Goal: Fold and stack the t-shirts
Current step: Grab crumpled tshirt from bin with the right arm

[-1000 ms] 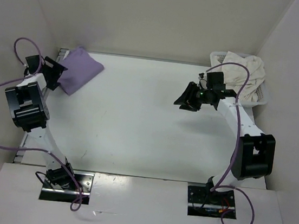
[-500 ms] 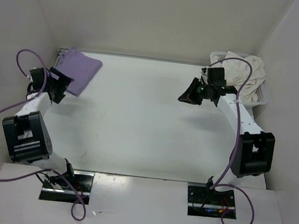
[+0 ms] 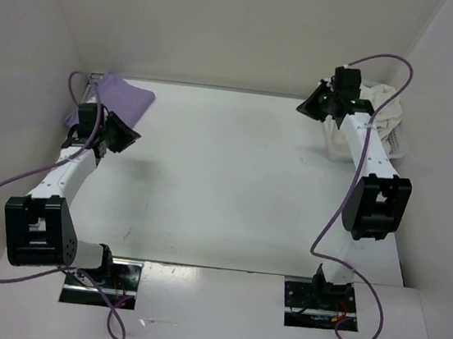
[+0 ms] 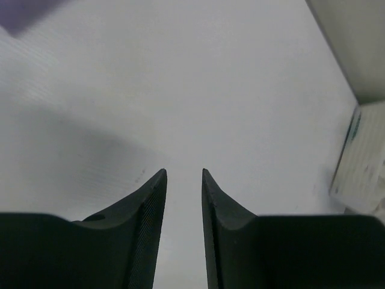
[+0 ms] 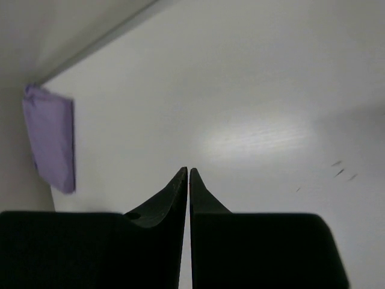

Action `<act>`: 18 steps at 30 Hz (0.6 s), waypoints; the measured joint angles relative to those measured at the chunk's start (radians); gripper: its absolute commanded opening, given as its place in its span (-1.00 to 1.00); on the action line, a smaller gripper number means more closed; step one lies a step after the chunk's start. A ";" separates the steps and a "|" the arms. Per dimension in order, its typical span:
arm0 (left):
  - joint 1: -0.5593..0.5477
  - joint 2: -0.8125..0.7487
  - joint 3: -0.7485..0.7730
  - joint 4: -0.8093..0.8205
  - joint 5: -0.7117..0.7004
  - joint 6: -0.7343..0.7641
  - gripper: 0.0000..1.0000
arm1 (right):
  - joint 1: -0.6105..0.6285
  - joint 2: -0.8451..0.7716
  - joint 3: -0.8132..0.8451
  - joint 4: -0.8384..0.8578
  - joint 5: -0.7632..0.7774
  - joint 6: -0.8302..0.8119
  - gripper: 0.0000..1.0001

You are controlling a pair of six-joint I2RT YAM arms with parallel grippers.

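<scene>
The lavender shirt (image 3: 118, 97) lies folded into a smooth, flat packet at the far left corner of the table (image 3: 225, 178), while the cream shirt (image 3: 385, 109) sits crumpled in a loose heap in the white basket (image 3: 397, 141) at the far right. The left gripper (image 4: 184, 173) hovers just beside the lavender shirt, its fingers a narrow gap apart and holding nothing. The right gripper (image 5: 188, 171), up by the basket, has its fingers pressed together, empty.
</scene>
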 measured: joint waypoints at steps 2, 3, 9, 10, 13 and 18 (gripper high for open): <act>-0.076 0.000 0.000 -0.008 0.031 0.022 -0.22 | -0.061 0.058 0.078 -0.003 0.051 0.002 -0.85; -0.108 0.000 0.000 -0.008 0.043 0.029 -0.18 | -0.089 0.080 0.108 -0.005 0.075 0.003 -0.70; -0.336 0.002 -0.032 0.035 0.132 0.050 0.03 | -0.217 0.232 0.264 -0.020 0.245 0.010 0.18; -0.367 0.006 -0.042 0.043 0.143 0.050 0.07 | -0.225 0.256 0.285 -0.023 0.259 0.010 0.22; -0.435 0.037 -0.064 0.056 0.165 0.048 0.17 | -0.237 0.342 0.370 -0.038 0.291 0.009 0.27; -0.491 0.114 -0.068 0.057 0.178 0.046 0.25 | -0.247 0.489 0.528 -0.106 0.379 0.031 0.39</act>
